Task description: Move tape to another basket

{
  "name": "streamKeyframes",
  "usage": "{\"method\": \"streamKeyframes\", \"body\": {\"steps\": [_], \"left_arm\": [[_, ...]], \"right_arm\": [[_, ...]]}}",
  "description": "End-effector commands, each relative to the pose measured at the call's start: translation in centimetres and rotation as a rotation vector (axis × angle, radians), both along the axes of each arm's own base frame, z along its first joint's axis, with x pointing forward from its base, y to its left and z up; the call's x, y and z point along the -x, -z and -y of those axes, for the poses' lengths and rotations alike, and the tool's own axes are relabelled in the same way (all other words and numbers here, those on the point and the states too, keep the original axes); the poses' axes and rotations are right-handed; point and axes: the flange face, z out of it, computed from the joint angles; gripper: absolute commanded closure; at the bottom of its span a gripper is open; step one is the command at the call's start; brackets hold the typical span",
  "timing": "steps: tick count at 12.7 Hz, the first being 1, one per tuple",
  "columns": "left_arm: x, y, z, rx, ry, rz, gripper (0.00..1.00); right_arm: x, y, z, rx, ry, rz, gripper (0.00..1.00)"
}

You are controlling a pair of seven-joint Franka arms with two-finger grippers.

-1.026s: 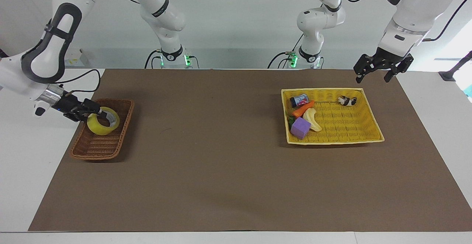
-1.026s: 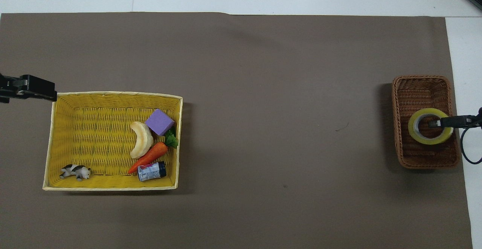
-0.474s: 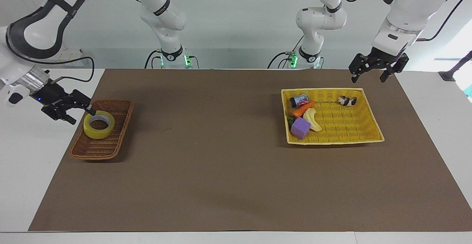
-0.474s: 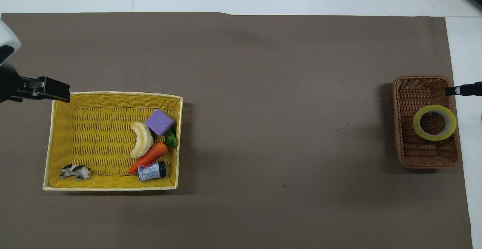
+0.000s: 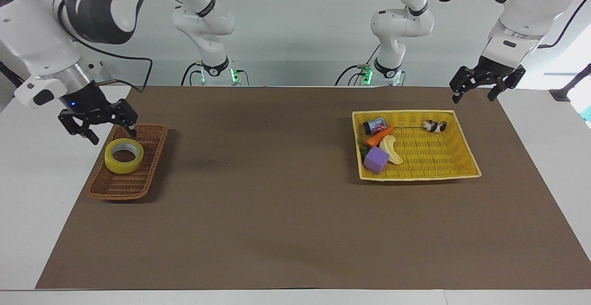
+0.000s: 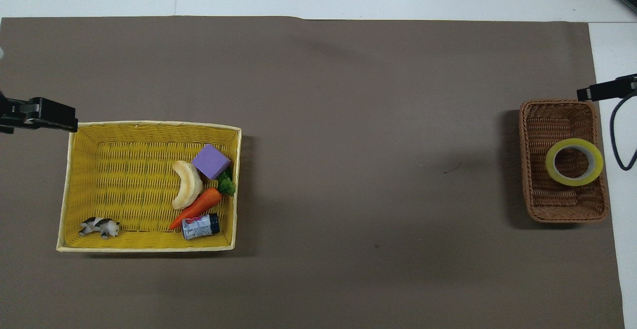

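Note:
The yellow tape (image 5: 123,155) lies flat in the brown wicker basket (image 5: 121,187) at the right arm's end of the table; the overhead view shows the tape (image 6: 574,162) in the half of the basket (image 6: 557,120) nearer the robots. My right gripper (image 5: 113,135) is open and empty. It hangs high above the basket's end farthest from the robots, clear of the tape; only a tip of the right gripper (image 6: 603,90) shows in the overhead view. My left gripper (image 5: 473,98) is open and empty in the air by a corner of the yellow basket.
The large yellow basket (image 5: 415,177) at the left arm's end holds a carrot (image 5: 379,135), a banana (image 5: 390,150), a purple cube (image 5: 376,159), a small can (image 5: 374,125) and a toy cow (image 5: 435,126). Brown mat (image 5: 277,194) lies between the baskets.
My right gripper has let go of the tape, which settled flat in the wicker basket. The gripper then rose and drew clear. The left gripper shifted only slightly.

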Motion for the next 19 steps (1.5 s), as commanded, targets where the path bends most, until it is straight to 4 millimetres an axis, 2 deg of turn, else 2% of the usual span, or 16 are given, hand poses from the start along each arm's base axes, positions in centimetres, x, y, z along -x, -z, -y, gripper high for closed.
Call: {"method": "streamKeyframes", "body": {"steps": [1,3,7,8,10,12,15,17,19], "left_arm": [[0.2,-0.6,-1.0,-0.016,-0.014,0.006,0.0],[0.2,-0.6,-0.9,-0.018,-0.011,0.006,0.0],[0.2,-0.6,-0.8,-0.016,-0.011,0.006,0.0],[0.2,-0.6,-0.8,-0.016,-0.011,0.006,0.0],[0.2,-0.6,-0.8,-0.016,-0.011,0.006,0.0],[0.2,-0.6,-0.8,-0.016,-0.011,0.006,0.0],[0.2,-0.6,-0.8,-0.016,-0.011,0.006,0.0],[0.1,-0.5,-0.8,-0.016,-0.011,0.004,0.0],[0.2,-0.6,-0.8,-0.016,-0.011,0.006,0.0]], "right_arm": [[1.8,-1.4,-4.0,0.02,0.117,-0.03,0.0],[3.5,-3.1,-6.2,-0.006,0.242,-0.076,0.0],[8.3,-7.2,-6.3,-0.019,0.279,-0.152,0.0],[10.2,-7.4,-6.1,-0.017,0.279,-0.182,0.0],[12.4,-6.0,-5.2,-0.017,0.279,-0.213,0.0],[11.9,-5.9,-4.3,-0.02,0.276,-0.189,0.0],[9.9,-5.4,-1.2,0.0,0.26,-0.136,0.0],[8.6,-6.5,-1.1,0.018,0.259,-0.133,0.0],[8.8,-6.3,-1.6,0.013,0.245,-0.146,0.0]]}}
